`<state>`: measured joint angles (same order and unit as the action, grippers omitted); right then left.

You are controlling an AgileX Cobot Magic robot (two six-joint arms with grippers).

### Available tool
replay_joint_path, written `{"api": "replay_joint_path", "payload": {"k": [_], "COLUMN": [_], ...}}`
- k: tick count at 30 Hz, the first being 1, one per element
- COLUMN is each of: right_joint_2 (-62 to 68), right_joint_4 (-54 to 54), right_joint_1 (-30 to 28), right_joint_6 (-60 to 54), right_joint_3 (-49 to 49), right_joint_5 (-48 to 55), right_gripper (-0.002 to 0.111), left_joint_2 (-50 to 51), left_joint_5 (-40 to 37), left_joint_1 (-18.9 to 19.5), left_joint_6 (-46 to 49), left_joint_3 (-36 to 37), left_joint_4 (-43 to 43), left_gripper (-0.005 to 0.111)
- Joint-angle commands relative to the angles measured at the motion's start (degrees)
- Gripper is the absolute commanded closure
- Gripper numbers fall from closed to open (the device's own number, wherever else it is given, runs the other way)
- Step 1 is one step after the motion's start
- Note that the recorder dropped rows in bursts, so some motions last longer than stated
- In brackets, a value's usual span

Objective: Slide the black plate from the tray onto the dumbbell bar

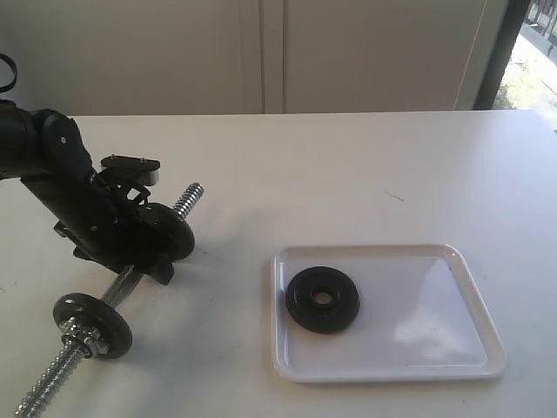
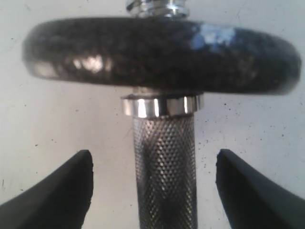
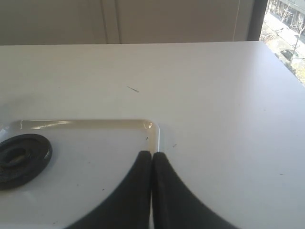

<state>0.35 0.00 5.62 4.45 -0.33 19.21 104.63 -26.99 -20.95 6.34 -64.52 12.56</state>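
Note:
One black plate (image 1: 323, 299) lies flat in the left part of the white tray (image 1: 418, 348), and it also shows in the right wrist view (image 3: 21, 157). The dumbbell bar (image 1: 187, 200) lies slantwise on the table at the left. A second black plate (image 2: 162, 55) sits threaded on the bar against its chrome collar. My left gripper (image 2: 153, 161) is open, with one finger on each side of the knurled bar, touching nothing. My right gripper (image 3: 152, 155) is shut and empty in front of the tray; it is out of the exterior view.
A third black plate (image 1: 91, 324) sits on the bar's near threaded end, close to the table's front edge. My left arm (image 1: 61, 165) hangs over the bar's middle. Bare white table lies between the bar and the tray, and behind both.

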Motion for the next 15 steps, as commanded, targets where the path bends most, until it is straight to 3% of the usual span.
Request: {"api": "replay_joint_path", "payload": {"k": [1, 15], "right_joint_2": [-0.35, -0.35], "right_joint_4": [0.00, 0.00], "right_joint_1": [-0.47, -0.47], "right_joint_6": [0.33, 0.33], "right_joint_3": [0.33, 0.33], "right_joint_5": [-0.82, -0.82], "right_gripper": [0.108, 0.108], "left_joint_2": [0.17, 0.17], "left_joint_5": [-0.01, 0.12], "left_joint_1": [-0.34, -0.34], "left_joint_6": [0.02, 0.02], "left_joint_3": [-0.25, -0.25], "left_joint_4": [0.91, 0.25], "left_gripper": [0.036, 0.047]}}
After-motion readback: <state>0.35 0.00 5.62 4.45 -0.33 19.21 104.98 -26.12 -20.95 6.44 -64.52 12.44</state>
